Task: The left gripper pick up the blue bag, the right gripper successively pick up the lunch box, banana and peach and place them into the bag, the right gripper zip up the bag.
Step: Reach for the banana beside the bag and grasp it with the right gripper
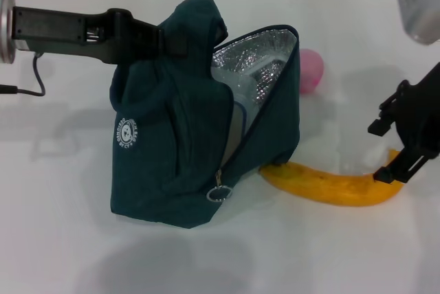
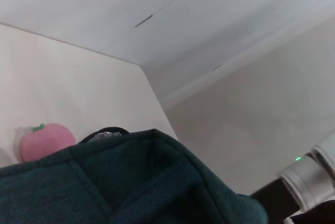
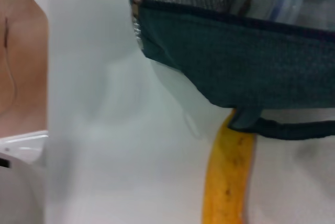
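**Inspector:** Start with what lies nearest the robot.

**Assistant:** The white table [image 1: 62, 239] carries the blue bag [image 1: 172, 170], standing upright with its ring zipper pull [image 1: 218, 194] low on the front edge. The zip is undone; the mouth gapes toward the right and shows the silver foil lining [image 1: 258, 67]. A white round logo [image 1: 128, 132] sits on the side facing the left arm.

**Inspector:** And the banana?

**Assistant:** The banana [image 1: 330, 185] lies flat on the table at the bag's lower right corner, one end tucked against or just under the fabric. The right wrist view shows a bag strap crossing that end. Its other end curves up beneath the right gripper [image 1: 399, 170].

**Inspector:** State of that gripper?

**Assistant:** It sits low over the banana's far tip, dark fingers pointing down at it. The fingers are parted wide; whether they touch the fruit, I cannot tell.

**Inspector:** The left one?

**Assistant:** The left gripper [image 1: 168, 41] reaches in from the left and is closed on the bag's top by the handles, the fabric bunched up there.

**Inspector:** Contents and farther items?

**Assistant:** Inside the mouth, a clear shape with a blue edge, apparently the lunch box [image 1: 242, 105], rests against the lining. Behind the bag, the peach [image 1: 311, 71] sits on the table, partly hidden by the bag's rim.
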You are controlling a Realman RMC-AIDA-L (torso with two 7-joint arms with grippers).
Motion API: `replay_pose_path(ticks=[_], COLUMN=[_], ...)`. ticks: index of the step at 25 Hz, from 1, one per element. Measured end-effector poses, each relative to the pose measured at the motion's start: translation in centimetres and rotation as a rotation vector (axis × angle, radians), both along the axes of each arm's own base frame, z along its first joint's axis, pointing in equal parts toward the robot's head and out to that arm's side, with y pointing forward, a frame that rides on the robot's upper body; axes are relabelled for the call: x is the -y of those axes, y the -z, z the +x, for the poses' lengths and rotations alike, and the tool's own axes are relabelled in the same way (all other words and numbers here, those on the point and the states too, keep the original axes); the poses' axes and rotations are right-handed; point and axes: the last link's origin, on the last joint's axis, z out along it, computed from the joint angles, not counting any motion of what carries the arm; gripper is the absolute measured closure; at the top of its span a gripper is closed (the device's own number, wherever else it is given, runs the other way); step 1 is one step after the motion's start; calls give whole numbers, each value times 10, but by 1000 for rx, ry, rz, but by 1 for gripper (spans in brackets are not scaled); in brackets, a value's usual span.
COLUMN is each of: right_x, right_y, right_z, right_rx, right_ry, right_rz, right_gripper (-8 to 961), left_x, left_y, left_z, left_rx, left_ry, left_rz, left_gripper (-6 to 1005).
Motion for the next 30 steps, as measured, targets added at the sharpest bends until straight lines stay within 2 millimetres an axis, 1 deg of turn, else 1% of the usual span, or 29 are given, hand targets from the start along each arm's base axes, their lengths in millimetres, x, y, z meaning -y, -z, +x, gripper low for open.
replay_pose_path(ticks=[5,10,13,19,26,30], right_x=[-5,-5,-3,-2,0,1], right_y=[17,36,44,52,64,70], right_z=[9,19,22,23,32,33], right_rx=[27,51,66,45,49,52], right_ry=[-8,-8,-14,-14,-20,-30], right_rz=[6,-8,-23,-29,-23,-26], right_gripper=[154,156,155,158,161,163], left_x=[0,0,0,0,0,1], left_y=[0,0,0,1,1,1], left_z=[1,1,1,1,1,1], left_rx=[1,1,1,0,-2,-3], left_ry=[2,3,3,3,4,5], left_rz=[-1,-2,-2,-4,-6,-7], left_gripper=[959,959,958,958,958,958])
